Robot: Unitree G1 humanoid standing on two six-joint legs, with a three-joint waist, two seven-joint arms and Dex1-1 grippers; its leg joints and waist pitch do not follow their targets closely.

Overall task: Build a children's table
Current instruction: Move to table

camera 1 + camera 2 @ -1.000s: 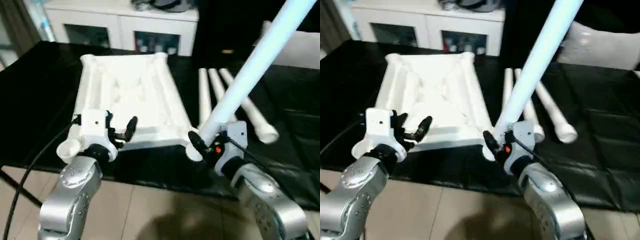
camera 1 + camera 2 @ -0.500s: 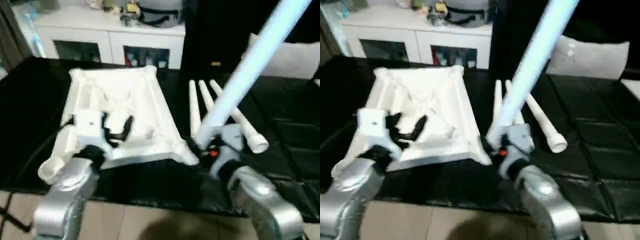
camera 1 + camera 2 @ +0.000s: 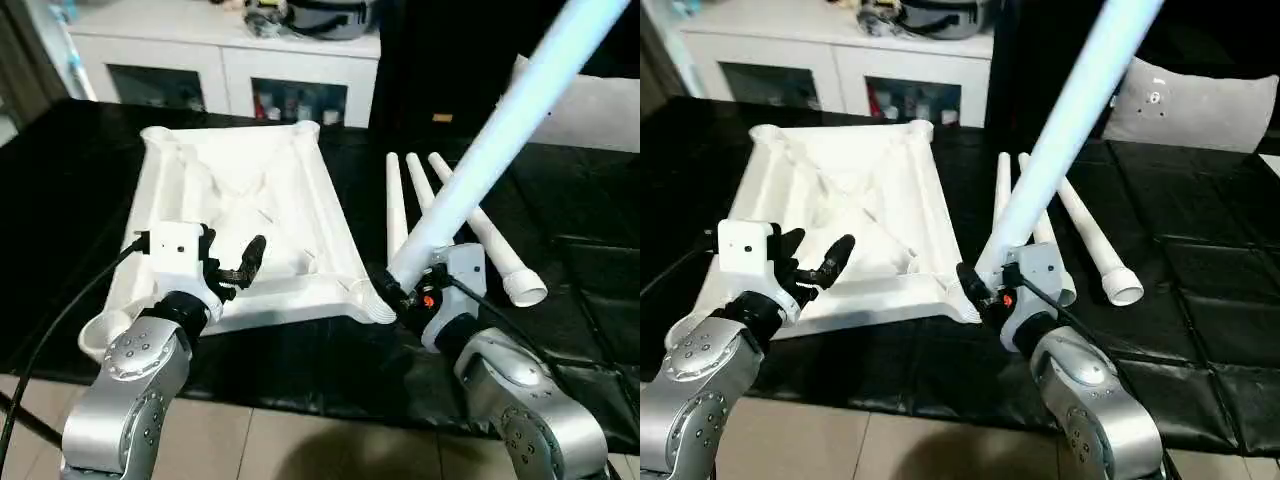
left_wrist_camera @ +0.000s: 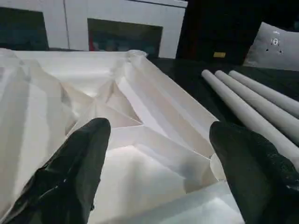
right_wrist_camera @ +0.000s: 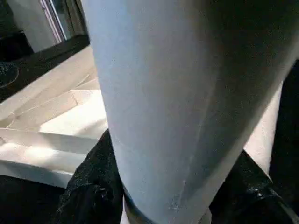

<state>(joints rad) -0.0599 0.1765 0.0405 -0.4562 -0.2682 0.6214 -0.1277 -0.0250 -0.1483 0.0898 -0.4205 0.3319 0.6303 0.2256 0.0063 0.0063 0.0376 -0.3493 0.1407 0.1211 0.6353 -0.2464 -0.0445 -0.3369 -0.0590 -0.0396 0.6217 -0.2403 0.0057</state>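
No text, label, brand, number or sign can be read on anything.

Held leg's [image 3: 500,140] far end beyond the picture's edge.

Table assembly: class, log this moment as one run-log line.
right pincer: shut on leg, tilted, base at tabletop near corner socket | left pincer: open over tabletop | spare legs: three, lying beside
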